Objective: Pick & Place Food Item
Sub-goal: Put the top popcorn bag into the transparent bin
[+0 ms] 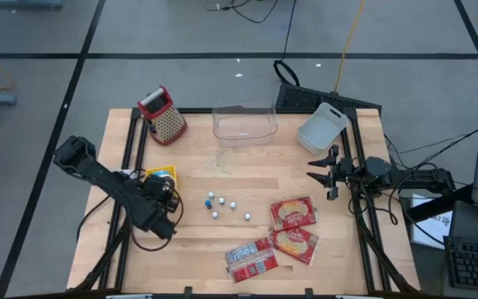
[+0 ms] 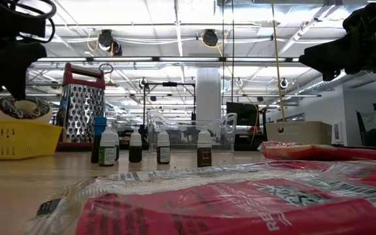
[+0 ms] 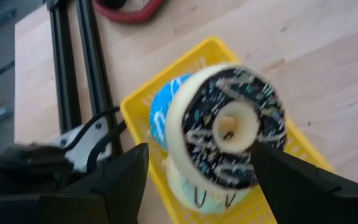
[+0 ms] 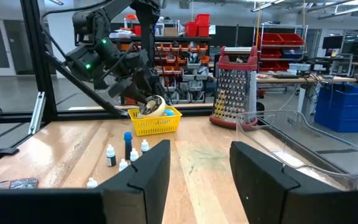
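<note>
A donut with dark sprinkled icing (image 3: 229, 124) sits tilted on top of a blue donut (image 3: 163, 112) and a pale one in the yellow basket (image 3: 135, 106) at the table's left. My left gripper (image 3: 201, 152) hangs open just above the basket, one finger on each side of the dark donut. From across the table the donut (image 4: 151, 107) shows at the basket's rim, under that gripper. My right gripper (image 1: 332, 173) waits open at the table's right edge, clear of everything. My left gripper has its fingers on either side of the dark donut. One fingertip (image 3: 272, 162) overlaps the donut's edge (image 3: 257, 140) in the wrist view, while the other finger stands apart from it. I cannot tell whether either finger touches the donut.
A red-topped grater (image 1: 163, 115) stands at the far left, a clear tub (image 1: 245, 124) at the far middle and a white bin (image 1: 322, 129) at the far right. Several small bottles (image 1: 222, 203) stand mid-table. Three red packets (image 1: 293, 213) lie near the front right.
</note>
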Robot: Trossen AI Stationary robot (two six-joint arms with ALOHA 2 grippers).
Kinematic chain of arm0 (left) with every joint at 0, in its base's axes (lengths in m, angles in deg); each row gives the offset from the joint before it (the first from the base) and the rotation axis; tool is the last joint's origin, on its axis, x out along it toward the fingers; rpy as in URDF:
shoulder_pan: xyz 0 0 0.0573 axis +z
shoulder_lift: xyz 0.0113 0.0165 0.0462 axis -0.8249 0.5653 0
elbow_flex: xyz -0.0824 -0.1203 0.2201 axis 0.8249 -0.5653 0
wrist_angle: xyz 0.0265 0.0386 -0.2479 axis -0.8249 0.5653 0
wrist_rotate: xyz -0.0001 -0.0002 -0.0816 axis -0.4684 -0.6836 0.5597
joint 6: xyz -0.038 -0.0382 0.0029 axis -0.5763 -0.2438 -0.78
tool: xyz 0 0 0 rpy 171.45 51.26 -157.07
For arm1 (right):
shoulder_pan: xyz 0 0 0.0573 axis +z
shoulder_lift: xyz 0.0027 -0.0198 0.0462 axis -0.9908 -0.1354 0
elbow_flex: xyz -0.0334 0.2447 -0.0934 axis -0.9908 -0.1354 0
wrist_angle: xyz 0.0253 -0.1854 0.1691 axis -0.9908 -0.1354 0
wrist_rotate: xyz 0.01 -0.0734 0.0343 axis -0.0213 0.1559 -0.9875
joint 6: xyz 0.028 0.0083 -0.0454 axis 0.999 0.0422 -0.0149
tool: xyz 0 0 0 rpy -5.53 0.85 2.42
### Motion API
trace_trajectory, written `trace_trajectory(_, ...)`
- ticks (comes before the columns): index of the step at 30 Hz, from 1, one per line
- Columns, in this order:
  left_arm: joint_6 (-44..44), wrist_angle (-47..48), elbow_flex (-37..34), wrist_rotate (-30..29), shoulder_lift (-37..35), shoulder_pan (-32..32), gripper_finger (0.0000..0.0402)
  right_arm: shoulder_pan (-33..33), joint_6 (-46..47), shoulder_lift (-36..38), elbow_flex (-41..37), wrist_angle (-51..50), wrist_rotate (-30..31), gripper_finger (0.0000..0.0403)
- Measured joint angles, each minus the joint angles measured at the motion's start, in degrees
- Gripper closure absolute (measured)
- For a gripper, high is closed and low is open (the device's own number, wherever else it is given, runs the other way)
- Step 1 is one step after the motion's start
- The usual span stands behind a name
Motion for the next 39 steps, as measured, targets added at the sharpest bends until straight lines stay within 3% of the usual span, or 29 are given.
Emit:
trace_trajectory(5, -0.1, -0.9, 0.0, 2.1, 0.0, -0.6, 0.0122, 0.0, 0.0, 0.0, 0.0, 0.0, 0.0, 0.0248)
trace_trajectory(10, -2.1, 0.2, 1.6, -0.3, 0.0, -1.8, 0.0121, 0.0, 0.0, 0.0, 0.0, 0.0, 0.0, 0.0248)
trace_trajectory(17, 2.2, -0.3, 8.3, -10.2, 0.0, -3.0, 0.0121, 0.0, 0.0, 0.0, 0.0, 0.0, 0.0, 0.0248)
trace_trajectory(21, 9.1, -6.0, 12.0, -18.7, 0.0, -3.5, 0.0121, 0.0, 0.0, 0.0, 0.0, 0.0, 0.0, 0.0248)
trace_trajectory(24, 21.6, -16.2, 13.3, -25.5, 0.0, -3.7, 0.0121, 0.0, 0.0, 0.0, 0.0, 0.0, 0.0, 0.0248)
trace_trajectory(28, 47.4, -36.8, 13.4, -25.2, 0.0, -3.5, 0.0121, 0.0, 0.0, 0.0, 0.0, 0.0, 0.0, 0.0248)
trace_trajectory(34, 89.9, -73.8, 11.6, -9.3, 0.1, -2.4, 0.0121, 0.0, 0.0, 0.0, 0.0, 0.0, 0.0, 0.0248)
trace_trajectory(36, 98.8, -79.9, 11.0, -3.1, -0.1, -1.4, 0.0121, 0.0, 0.0, 0.0, 0.0, 0.0, 0.0, 0.0248)
trace_trajectory(39, 103.7, -80.2, 9.5, 1.4, -3.5, 1.0, 0.0121, 0.0, 0.0, 0.0, 0.0, 0.0, 0.0, 0.0248)
